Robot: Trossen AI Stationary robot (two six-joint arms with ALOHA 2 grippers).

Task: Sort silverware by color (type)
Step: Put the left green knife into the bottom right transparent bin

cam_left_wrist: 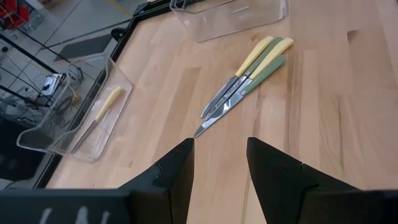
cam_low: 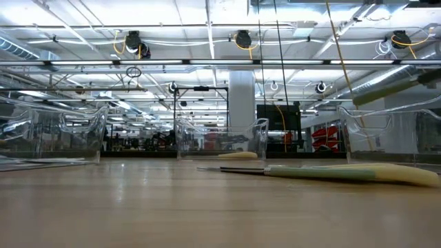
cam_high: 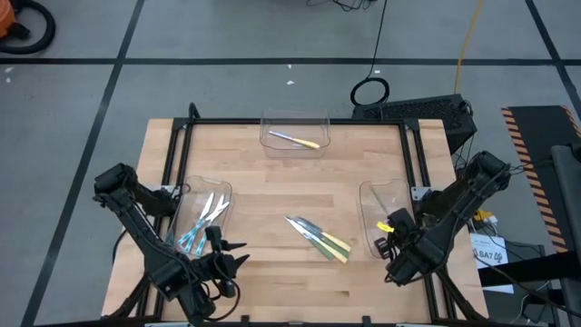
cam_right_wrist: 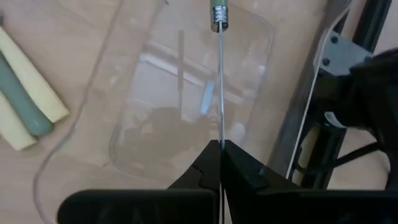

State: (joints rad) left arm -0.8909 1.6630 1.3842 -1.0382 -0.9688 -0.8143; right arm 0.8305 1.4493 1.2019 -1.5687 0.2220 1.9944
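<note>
Left gripper (cam_high: 238, 255) at near-left of table (cam_high: 300, 195), just beside left bin (cam_high: 189, 191); fingers (cam_left_wrist: 175, 174) apart, holding nothing, touching nothing, pointed toward knife cluster (cam_high: 318, 238).

Right gripper (cam_high: 388, 227) over right bin (cam_high: 370, 195); fingers (cam_right_wrist: 208, 165) pressed together, clamped on thin metal blade of one utensil (cam_right_wrist: 219, 74), blade sticking straight out past fingertips, handle end green-grey, hanging above clear bin floor.

Knife cluster loose on wood at table centre: four pieces side by side, touching, two yellow handles and two green, blades pointing toward left gripper.

Far bin (cam_high: 294, 119) with one yellow-handled piece (cam_high: 295, 139) lying inside.

Left bin with several light-blue-handled pieces (cam_high: 201, 221), overlapping, exact count not clear.

Low view: yellow-green handles of centre cluster lying flat on tabletop, no gripper visible.
</note>
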